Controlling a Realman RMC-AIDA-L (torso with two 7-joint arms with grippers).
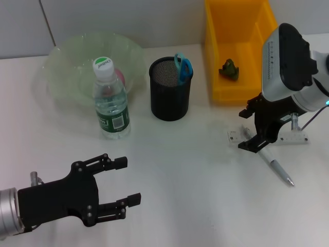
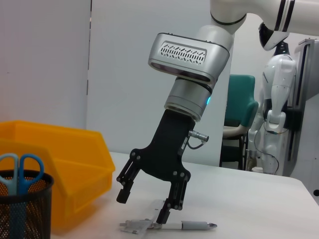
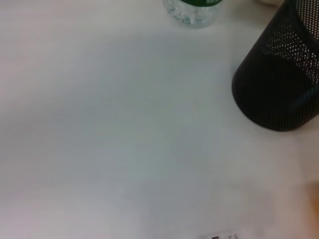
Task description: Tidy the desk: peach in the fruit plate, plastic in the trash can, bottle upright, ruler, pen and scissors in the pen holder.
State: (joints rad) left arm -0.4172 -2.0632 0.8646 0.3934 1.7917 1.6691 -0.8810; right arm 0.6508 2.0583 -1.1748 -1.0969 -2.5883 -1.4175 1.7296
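The bottle (image 1: 110, 100) stands upright in front of the green fruit plate (image 1: 67, 67), and the pink peach (image 1: 120, 76) shows inside the plate. Blue-handled scissors (image 1: 183, 67) stick out of the black mesh pen holder (image 1: 169, 90). Green crumpled plastic (image 1: 230, 69) lies in the yellow trash can (image 1: 226, 31). My right gripper (image 1: 249, 128) is open, low over the clear ruler (image 1: 295, 138); one fingertip (image 2: 162, 216) reaches the ruler (image 2: 137, 226) where the pen (image 2: 197, 226) lies against it. The pen (image 1: 280, 172) points toward the front right. My left gripper (image 1: 129, 180) hangs open at the front left, holding nothing.
In the left wrist view the pen holder (image 2: 25, 209) with the scissors (image 2: 20, 167) stands before the trash can (image 2: 70, 159). The right wrist view shows the pen holder (image 3: 279, 84), the bottle's base (image 3: 192, 10) and a ruler end (image 3: 224, 235).
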